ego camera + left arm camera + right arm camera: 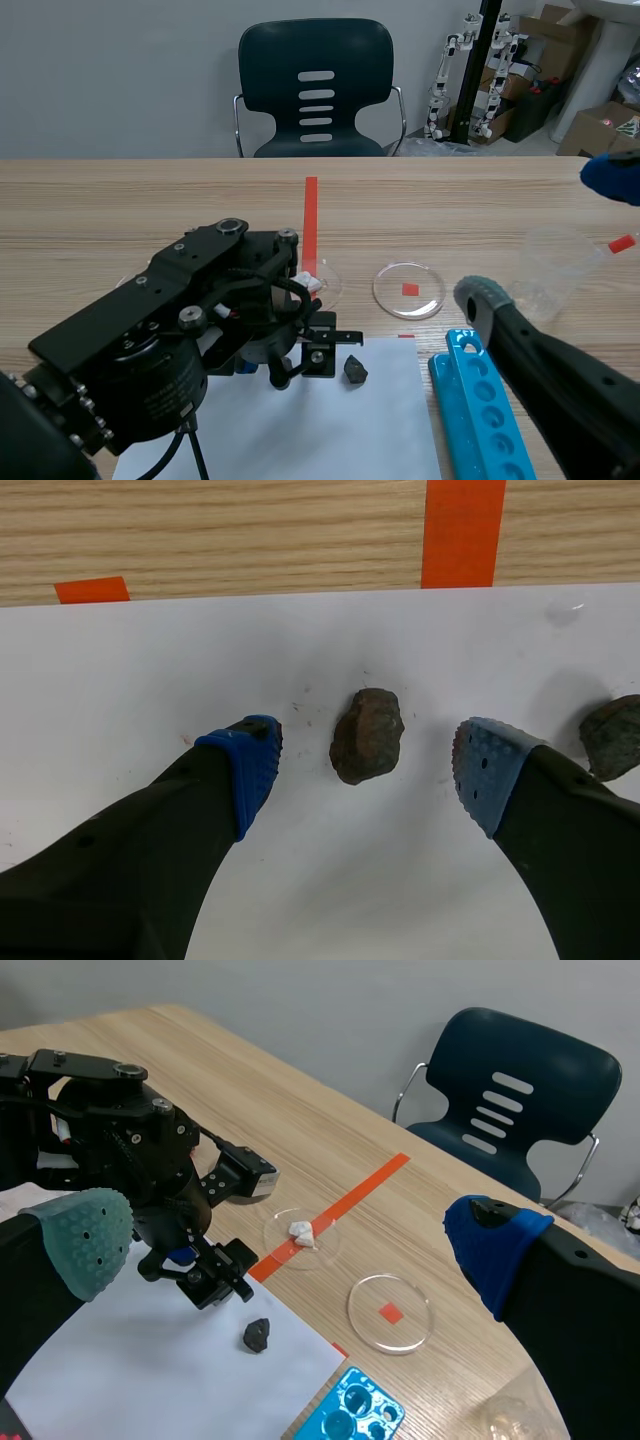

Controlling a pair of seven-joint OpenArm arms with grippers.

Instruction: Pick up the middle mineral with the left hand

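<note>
The left jaws stand released, low over the white paper [300, 650], their blue dotted pads [250, 765] spread about half open. Between them, about midway and touching neither, lies the mineral [367, 735]: a rough, lumpy, reddish-brown piece with a matt, pitted face. Just outside the right-hand pad sits a dark stone [612, 736] — greyer, more angular, partly hidden behind that finger. Ahead of the jaws the smooth sheet ends at the wood-grain table [250, 530], crossed by a strip of orange-red tape [462, 530]. In the scene view the bulky black left arm [150, 350] covers the mineral entirely. Further ahead of the jaws a clear round dish [270, 1245] holds a white chunk [302, 1230]; to its right lies a second dish [395, 300], clear and shallow. Nearer the right arm is a blue plastic rack [478, 400] with a row of round holes. The right jaws are released too — one grey-green pad, one blue, raised above the table with nothing between them.
</note>
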